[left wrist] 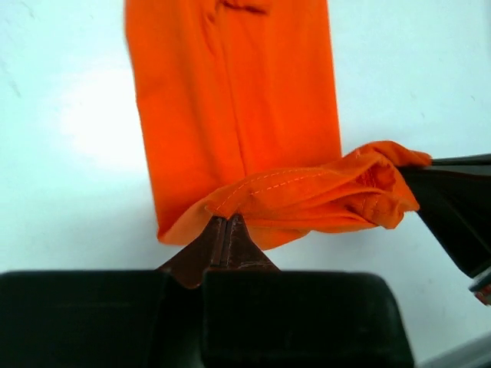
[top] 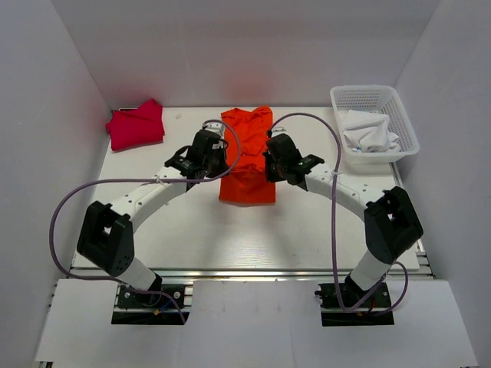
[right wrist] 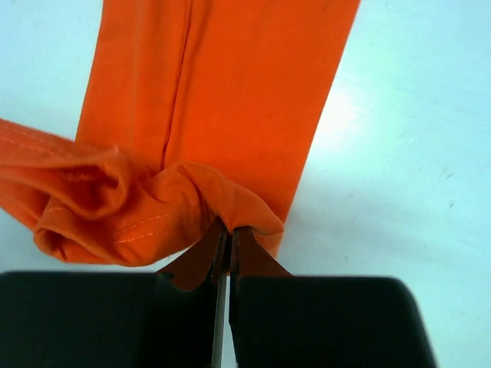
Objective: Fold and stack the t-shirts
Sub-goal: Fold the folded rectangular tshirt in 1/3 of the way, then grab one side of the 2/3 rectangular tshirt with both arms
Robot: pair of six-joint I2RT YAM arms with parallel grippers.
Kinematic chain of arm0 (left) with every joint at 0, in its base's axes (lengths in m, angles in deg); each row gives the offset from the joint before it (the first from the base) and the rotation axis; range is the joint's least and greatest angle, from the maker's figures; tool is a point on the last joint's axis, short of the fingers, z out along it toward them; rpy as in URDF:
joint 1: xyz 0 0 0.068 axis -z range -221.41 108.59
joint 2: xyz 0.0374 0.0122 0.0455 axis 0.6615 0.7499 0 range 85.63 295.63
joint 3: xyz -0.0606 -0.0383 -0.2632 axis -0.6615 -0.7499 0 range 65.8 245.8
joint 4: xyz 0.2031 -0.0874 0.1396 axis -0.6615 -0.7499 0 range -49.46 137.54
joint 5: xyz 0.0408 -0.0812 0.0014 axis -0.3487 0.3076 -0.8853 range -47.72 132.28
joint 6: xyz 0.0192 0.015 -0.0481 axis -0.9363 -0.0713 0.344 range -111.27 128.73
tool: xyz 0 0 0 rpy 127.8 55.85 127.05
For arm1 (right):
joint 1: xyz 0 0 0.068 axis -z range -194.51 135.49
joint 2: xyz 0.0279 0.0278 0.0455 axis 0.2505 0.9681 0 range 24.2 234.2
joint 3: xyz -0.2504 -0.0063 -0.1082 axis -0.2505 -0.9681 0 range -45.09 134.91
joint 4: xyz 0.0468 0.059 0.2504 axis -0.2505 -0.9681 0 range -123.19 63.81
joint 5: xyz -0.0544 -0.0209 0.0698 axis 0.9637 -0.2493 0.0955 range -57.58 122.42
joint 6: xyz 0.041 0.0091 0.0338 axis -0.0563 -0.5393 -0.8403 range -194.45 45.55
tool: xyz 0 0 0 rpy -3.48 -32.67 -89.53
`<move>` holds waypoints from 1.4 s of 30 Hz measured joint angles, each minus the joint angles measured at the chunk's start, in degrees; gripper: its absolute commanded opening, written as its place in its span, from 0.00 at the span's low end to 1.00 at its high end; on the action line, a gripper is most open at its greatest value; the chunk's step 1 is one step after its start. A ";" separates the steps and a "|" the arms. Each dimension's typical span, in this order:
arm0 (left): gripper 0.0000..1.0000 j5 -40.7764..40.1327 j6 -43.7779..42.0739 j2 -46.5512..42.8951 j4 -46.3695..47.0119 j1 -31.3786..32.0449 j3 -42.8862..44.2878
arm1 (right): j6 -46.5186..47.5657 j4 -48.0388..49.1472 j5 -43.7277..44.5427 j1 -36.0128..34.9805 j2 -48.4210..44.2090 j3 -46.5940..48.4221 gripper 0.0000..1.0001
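The orange t-shirt [top: 247,165] lies as a long narrow strip in the middle of the table, with its near hem bunched up. My left gripper [top: 217,162] is shut on the hem's left corner. In the left wrist view that gripper [left wrist: 227,224] pinches the stitched edge of the orange t-shirt [left wrist: 238,115]. My right gripper [top: 273,165] is shut on the right corner; in the right wrist view the gripper [right wrist: 230,230] has the orange t-shirt [right wrist: 222,84] folded over its tips. The crimson-pink t-shirt [top: 136,124] sits folded at the back left.
A white plastic basket [top: 367,90] stands at the back right and holds crumpled white cloth [top: 370,132]. White walls close in the table on the left, back and right. The right arm's dark finger [left wrist: 453,207] shows at the edge of the left wrist view.
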 measured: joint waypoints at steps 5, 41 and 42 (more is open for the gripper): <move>0.00 -2.23 -1.27 5.75 0.50 -1.88 5.03 | 1.44 0.00 0.22 2.95 4.55 5.27 0.00; 1.00 5.20 -8.85 32.09 3.37 -12.37 34.01 | -5.95 0.46 -9.42 14.97 27.78 30.58 0.90; 1.00 5.70 -8.96 30.71 3.93 -12.50 31.87 | -5.62 1.11 -10.36 14.99 26.18 28.06 0.90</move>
